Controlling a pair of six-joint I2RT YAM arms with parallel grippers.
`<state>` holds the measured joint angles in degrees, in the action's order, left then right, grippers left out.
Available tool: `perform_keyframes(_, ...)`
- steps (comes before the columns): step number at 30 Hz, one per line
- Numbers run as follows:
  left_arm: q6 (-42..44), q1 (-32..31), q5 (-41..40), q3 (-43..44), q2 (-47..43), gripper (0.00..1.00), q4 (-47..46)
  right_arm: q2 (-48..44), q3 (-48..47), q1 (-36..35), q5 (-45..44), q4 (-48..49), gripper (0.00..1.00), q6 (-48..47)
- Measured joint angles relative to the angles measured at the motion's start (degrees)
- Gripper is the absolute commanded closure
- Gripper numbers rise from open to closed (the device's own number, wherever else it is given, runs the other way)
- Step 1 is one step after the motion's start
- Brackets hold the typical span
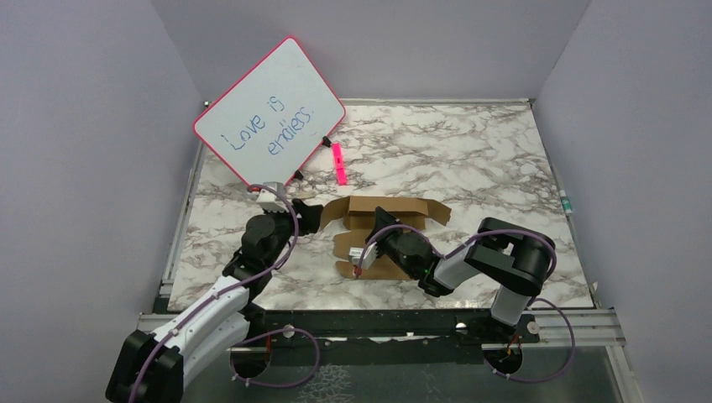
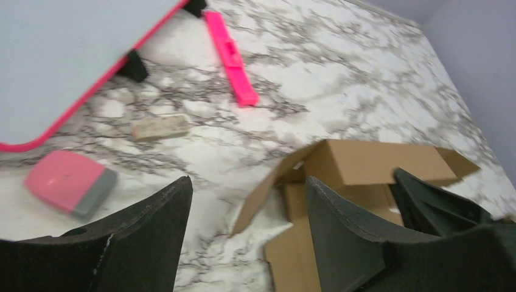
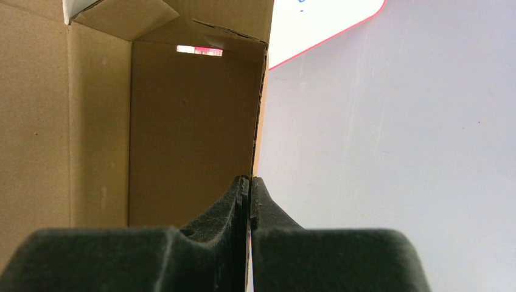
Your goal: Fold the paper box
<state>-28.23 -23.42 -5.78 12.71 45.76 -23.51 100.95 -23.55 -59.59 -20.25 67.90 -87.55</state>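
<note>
- Brown die-cut cardboard paper box (image 1: 390,210) sits mid-table, part-formed. Some walls stand, while the flaps at its 3 and 9 o'clock sides are splayed open.
- My read is under halfway: walls left to tuck and lock, lid left to close.
- Right gripper (image 3: 250,182): jaws pressed together, pinching the edge of a raised box wall, reaching in from the box's 5 o'clock.
- Left gripper (image 2: 248,182): jaws spread, nothing held, moving at the box's 9 o'clock. The nearest open flap is just past the fingertips, not between them.
</note>
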Motion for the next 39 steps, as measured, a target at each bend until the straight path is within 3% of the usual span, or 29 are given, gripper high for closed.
perform_keyframes(8,0.52,7.06,1.09,2.78,13.84,0.35,-2.89,-0.13,-0.04,-0.07,0.0,-0.52,0.93,-0.11)
perform_keyframes(18,5.42,7.67,15.72,8.61,28.06,0.43,-6.54,-0.13,-0.61,-0.09,0.02,-1.2,0.93,-0.87)
perform_keyframes(28,7.52,6.51,25.99,8.81,30.82,0.48,-8.2,-0.68,-1.81,-0.09,0.02,-2.91,0.93,-1.05)
perform_keyframes(39,8.0,3.34,27.61,8.13,30.6,0.5,-9.75,-1.27,-2.12,-0.09,0.04,-4.52,0.93,-1.29)
